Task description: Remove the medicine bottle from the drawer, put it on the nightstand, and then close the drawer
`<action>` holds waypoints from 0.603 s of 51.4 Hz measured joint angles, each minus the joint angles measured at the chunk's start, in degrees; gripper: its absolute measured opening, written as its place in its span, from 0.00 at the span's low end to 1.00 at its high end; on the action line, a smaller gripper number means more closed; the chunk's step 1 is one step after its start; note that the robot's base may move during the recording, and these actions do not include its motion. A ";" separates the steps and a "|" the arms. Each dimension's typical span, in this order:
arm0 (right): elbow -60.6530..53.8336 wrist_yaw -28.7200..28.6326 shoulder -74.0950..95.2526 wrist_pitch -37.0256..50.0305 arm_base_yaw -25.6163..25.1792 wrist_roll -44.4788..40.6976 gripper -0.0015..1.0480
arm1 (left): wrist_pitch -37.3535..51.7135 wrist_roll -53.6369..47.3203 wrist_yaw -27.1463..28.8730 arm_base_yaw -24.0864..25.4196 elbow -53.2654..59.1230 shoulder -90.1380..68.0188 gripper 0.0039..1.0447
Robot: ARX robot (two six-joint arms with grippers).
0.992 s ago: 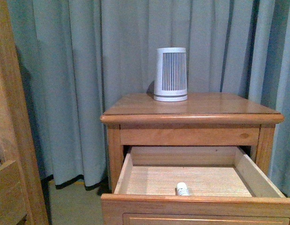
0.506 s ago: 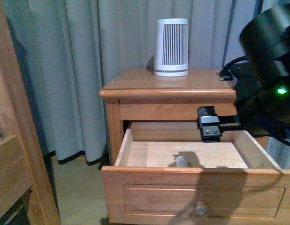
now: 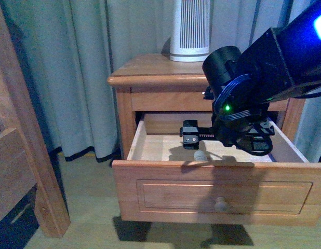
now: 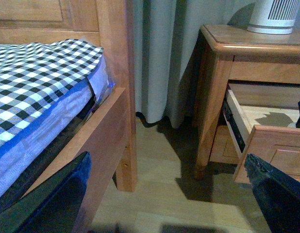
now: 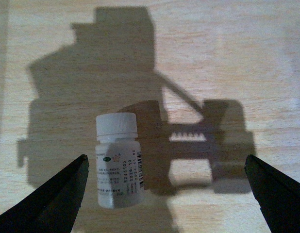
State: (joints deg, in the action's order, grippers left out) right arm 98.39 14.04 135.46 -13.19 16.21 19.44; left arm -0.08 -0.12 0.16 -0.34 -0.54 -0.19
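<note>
Presently, front view: the nightstand (image 3: 150, 66) stands against a grey-green curtain (image 3: 72, 62), with a white ribbed cylinder (image 3: 189, 31) on its top. The drawer (image 3: 217, 189) is pulled well out, its knob (image 3: 221, 204) facing the camera. The black right arm (image 3: 275, 62) reaches over the open drawer, and the right tool (image 3: 225, 144) hangs inside it, pointing down. The medicine bottle (image 3: 201, 155) shows only as a small white tip just behind the drawer front, below the tool. A wooden bed post (image 3: 20, 135) stands at the left edge.

Left wrist view: the left tool (image 4: 167, 165) is spread wide with nothing in it, well above the floor (image 4: 155, 199). It sits between the bed (image 4: 38, 73), which has a blue-and-white checked cover, and the nightstand. The open drawer is seen from its side.

Right wrist view: the right tool is wide apart and grips nothing. The bottle lies on its side on the drawer's pale wood, white cap and printed label showing. It lies between the two fingers (image 5: 53, 199), nearer one of them and touching neither. The tool's shadow (image 5: 116, 63) falls across the wood around the bottle.
</note>
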 joint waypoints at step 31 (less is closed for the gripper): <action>6.23 1.20 6.56 -1.66 2.19 1.79 0.64 | 0.00 0.00 0.00 0.00 0.00 0.00 0.94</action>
State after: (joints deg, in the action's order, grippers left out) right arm 104.62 15.25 142.02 -14.85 18.39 21.23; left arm -0.08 -0.12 0.16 -0.34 -0.54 -0.19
